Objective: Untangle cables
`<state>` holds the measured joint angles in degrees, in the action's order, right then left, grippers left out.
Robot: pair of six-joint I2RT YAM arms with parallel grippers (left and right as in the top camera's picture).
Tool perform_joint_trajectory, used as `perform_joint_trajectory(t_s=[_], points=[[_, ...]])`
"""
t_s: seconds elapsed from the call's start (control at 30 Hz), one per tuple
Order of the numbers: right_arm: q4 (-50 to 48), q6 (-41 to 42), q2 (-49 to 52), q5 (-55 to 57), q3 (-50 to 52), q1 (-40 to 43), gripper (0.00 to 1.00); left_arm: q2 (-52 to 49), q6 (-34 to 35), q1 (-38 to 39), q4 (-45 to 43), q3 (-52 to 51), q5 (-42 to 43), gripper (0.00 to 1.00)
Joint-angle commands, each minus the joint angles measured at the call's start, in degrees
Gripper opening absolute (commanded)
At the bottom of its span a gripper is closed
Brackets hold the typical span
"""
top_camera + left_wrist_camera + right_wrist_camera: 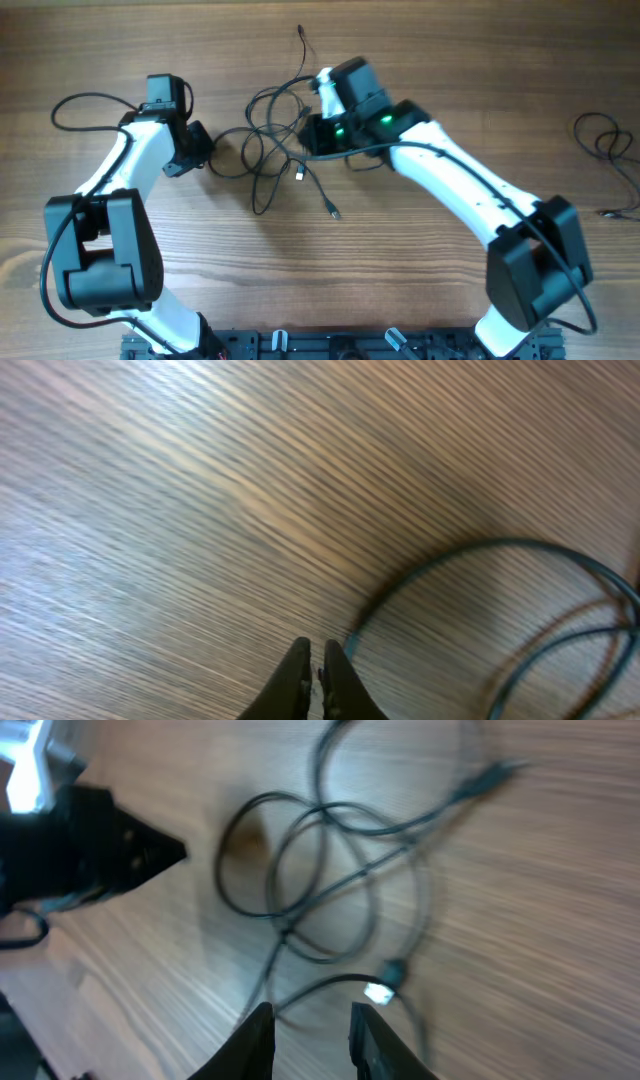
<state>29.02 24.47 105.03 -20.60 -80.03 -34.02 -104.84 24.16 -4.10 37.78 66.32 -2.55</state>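
Thin black cables [275, 140] loop tangled on the wood-grain table [450, 60]; left end effector [315, 646] clenched, right end effector [312, 1013] released.

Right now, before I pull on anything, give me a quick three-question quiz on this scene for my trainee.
1. True or false: the left claw stands wide open.
2. Where does the loose cable that is apart from the tangle lie? A) far out near the edge of the table, on the side of the right claw; B) under the left claw; C) between the right claw's fingers.
3. Fill in: the claw with its fingers apart is the ___ one.
Key: 1 false, it is shut. 2 A. 3 right.
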Motion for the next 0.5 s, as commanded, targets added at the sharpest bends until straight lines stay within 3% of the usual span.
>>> perform_joint_trajectory(t_s=[0.0, 0.1, 0.13, 0.23, 0.3, 0.33, 0.37, 0.4, 0.47], points=[[-2.9, 2.8, 4.5, -0.3, -0.1, -5.0, 0.27, -0.2, 2.1, -1.8, 0.2, -0.9, 1.0, 0.19], [-4.6, 6.0, 7.9, -0.3, -0.1, -8.9, 0.31, -0.2, 2.1, -1.8, 0.2, -0.9, 1.2, 0.20], [-4.6, 7.4, 9.2, -0.2, -0.1, -9.7, 0.42, -0.2, 2.1, -1.8, 0.2, -0.9, 1.2, 0.21], [-4.5, 10.4, 11.6, -0.2, -0.1, -10.2, 0.43, -0.2, 2.1, -1.8, 0.2, -0.9, 1.7, 0.24], [-3.0, 10.3, 11.9, 3.6, -0.1, -10.2, 0.35, -0.2, 2.1, -1.8, 0.2, -0.9, 1.7, 0.25], [-1.8, 10.3, 11.9, 6.9, -0.1, -10.2, 0.16, -0.2, 2.1, -1.8, 0.2, -0.9, 1.7, 0.26], [-0.8, 10.3, 11.9, 9.2, -0.1, -10.2, 0.10, -0.2, 2.1, -1.8, 0.2, -0.9, 1.7, 0.26], [0.3, 10.3, 11.9, 11.7, -0.1, -10.2, 0.04, -0.2, 2.1, -1.8, 0.2, -0.9, 1.7, 0.26], [1.1, 10.3, 11.9, 15.6, -0.1, -9.5, 0.04, -0.2, 2.1, -1.8, 0.2, -0.9, 2.1, 0.25]])
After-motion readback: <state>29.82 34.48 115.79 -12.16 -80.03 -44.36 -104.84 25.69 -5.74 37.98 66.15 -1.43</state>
